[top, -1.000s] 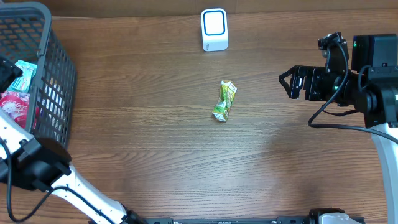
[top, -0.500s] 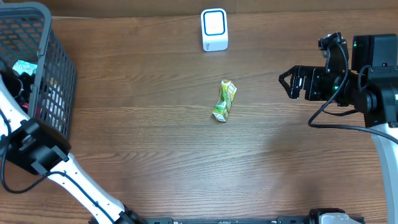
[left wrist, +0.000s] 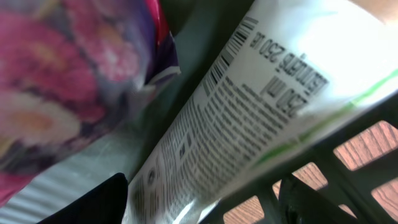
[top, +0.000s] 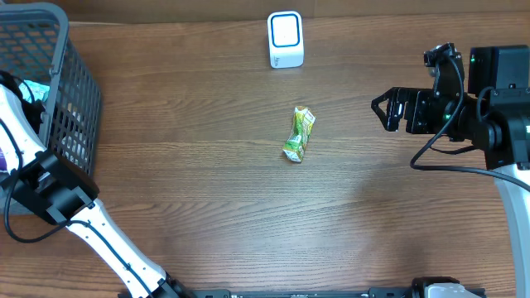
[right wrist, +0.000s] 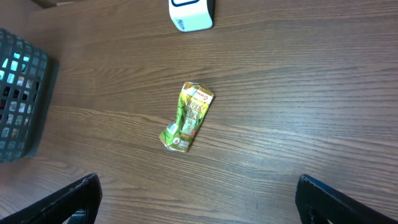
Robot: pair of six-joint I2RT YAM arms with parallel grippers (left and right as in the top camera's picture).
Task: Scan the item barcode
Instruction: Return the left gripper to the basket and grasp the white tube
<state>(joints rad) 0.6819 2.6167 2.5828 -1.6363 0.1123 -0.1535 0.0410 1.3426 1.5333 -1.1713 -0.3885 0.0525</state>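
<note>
Jaws of the left gripper stand open down inside the basket, one dark finger on either side of the white pack, and they are not clamped on it. That pack lies slanted against the basket's grid wall, its barcode and small print facing the wrist camera. Just beside it, up and to the left, there's a pink and purple bag, blurred. Out on the table, a crumpled green packet lies near the middle, well apart from the basket. Beyond it, at the far edge, the white scanner stands upright. Over on the right, the right gripper hangs above the table, jaws spread wide and holding nothing.
</note>
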